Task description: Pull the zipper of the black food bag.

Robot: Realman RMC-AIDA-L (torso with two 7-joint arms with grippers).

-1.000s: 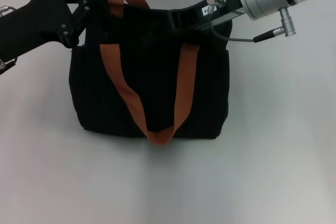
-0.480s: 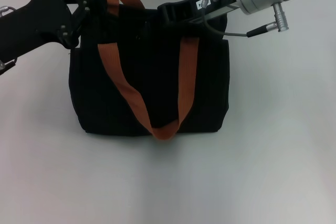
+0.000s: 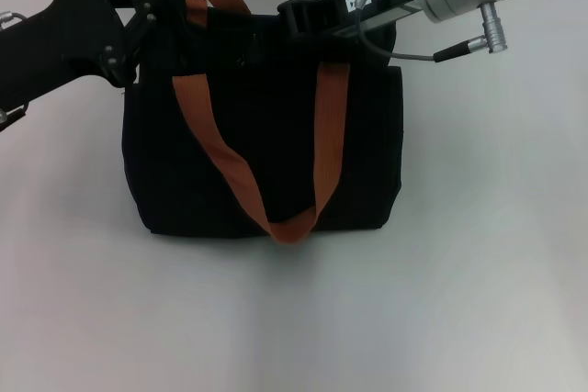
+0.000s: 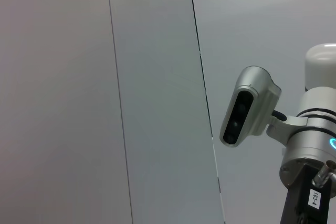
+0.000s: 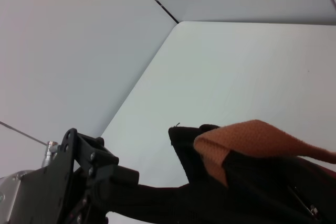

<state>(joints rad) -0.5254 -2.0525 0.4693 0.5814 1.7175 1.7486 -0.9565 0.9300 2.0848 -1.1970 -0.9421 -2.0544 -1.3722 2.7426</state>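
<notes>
On the top edge of the black food bag (image 3: 262, 153) my right gripper (image 3: 292, 17) sits (grip unreadable); left gripper (image 3: 165, 20) clamps one corner, two orange handles (image 3: 317, 149) between them.

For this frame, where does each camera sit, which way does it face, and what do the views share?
Head view: high on the robot, facing down at the black bag on the white table; left gripper at the bag's top left corner, right gripper over its top edge.
Left wrist view: faces outward at wall panels, away from the bag; it catches the right arm.
Right wrist view: low beside the bag's top, facing along it to the orange strap and the left gripper.
Shared: head and right wrist views both show bag, strap and left gripper.
</notes>
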